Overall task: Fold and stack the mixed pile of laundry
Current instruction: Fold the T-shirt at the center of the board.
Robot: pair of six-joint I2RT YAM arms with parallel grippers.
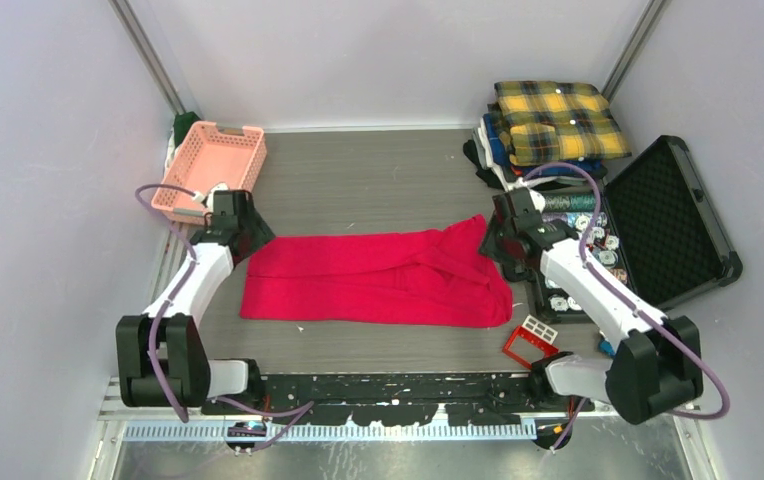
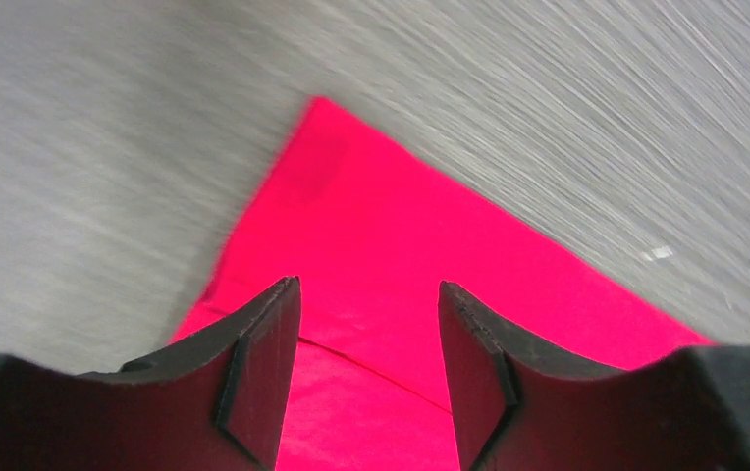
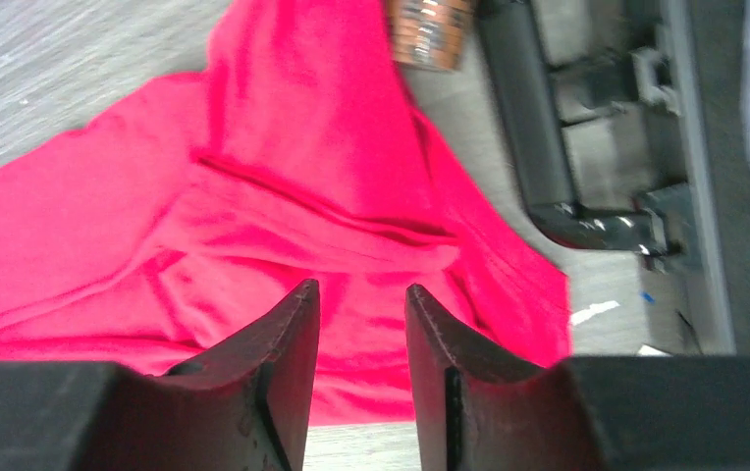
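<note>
A bright red T-shirt (image 1: pixel 378 278) lies folded lengthwise into a long band in the middle of the table. Its right end is rumpled with a flap sticking up (image 3: pixel 312 167). My left gripper (image 1: pixel 250 232) hovers over the shirt's far left corner (image 2: pixel 351 196), open, with nothing between its fingers (image 2: pixel 263 363). My right gripper (image 1: pixel 496 240) is above the shirt's right end, also open and empty, fingers (image 3: pixel 283 363) apart. A folded yellow-and-black plaid shirt (image 1: pixel 558 120) tops a stack at the back right.
A pink lattice basket (image 1: pixel 210 165) stands at the back left. An open black case (image 1: pixel 673 220) with small parts lies right of the shirt. A red frame piece (image 1: pixel 530 345) sits near the front right. Folded dark garments (image 1: pixel 493 155) lie under the plaid shirt.
</note>
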